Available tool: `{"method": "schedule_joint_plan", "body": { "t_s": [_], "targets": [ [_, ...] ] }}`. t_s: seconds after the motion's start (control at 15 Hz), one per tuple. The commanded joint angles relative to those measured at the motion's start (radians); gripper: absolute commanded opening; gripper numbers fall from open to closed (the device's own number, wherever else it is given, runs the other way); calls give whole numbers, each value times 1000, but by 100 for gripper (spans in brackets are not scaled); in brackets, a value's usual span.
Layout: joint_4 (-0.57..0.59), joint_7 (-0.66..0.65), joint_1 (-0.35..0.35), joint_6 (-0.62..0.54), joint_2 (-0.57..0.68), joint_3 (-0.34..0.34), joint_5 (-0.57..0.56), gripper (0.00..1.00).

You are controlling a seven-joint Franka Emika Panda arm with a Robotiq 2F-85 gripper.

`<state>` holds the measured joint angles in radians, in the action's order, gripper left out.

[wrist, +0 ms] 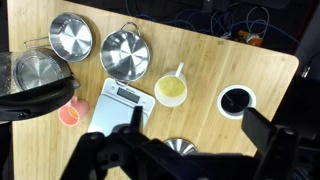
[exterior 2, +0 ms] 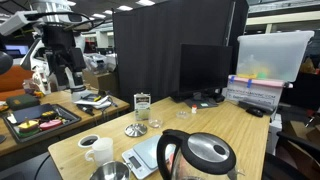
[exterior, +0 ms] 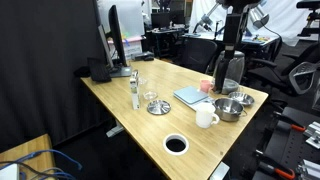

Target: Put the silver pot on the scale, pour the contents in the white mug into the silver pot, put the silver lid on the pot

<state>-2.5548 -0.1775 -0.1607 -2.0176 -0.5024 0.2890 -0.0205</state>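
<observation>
The silver pot (wrist: 125, 53) stands on the wooden table beside the scale (wrist: 123, 103), not on it; it also shows in both exterior views (exterior: 228, 108) (exterior 2: 110, 172). The white mug (wrist: 171, 90) holds yellowish contents and stands right of the scale (exterior: 190, 96); it is visible in both exterior views (exterior: 206, 117) (exterior 2: 97, 150). The silver lid (exterior: 158, 107) lies on the table; in the wrist view (wrist: 180, 146) it is partly hidden under my gripper. My gripper (wrist: 198, 120) is open and empty, high above the table (exterior: 229, 48).
A steel-and-black kettle (wrist: 35, 72), a flat silver dish (wrist: 69, 37) and a pink cup (wrist: 70, 114) are near the pot. A white-rimmed black cable hole is by the table edge. A bottle (exterior: 134, 90), a glass (exterior: 150, 96) and monitors (exterior: 125, 35) stand at the far side.
</observation>
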Motion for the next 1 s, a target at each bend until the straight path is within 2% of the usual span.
{"method": "schedule_joint_plan", "body": {
  "t_s": [0.0,0.13,0.27,0.53,0.67,0.93],
  "targets": [
    [1,-7,-16,2,3,-14,-8,100],
    [1,-7,-16,2,3,-14,-8,100],
    [18,-98,12,-22,33,2,-19,100],
    [47,-242,65,-59,102,-26,-4,100],
    [52,-311,109,-64,132,-51,-13,100],
    [-29,-469,207,-78,143,-90,-108,100]
  ]
}}
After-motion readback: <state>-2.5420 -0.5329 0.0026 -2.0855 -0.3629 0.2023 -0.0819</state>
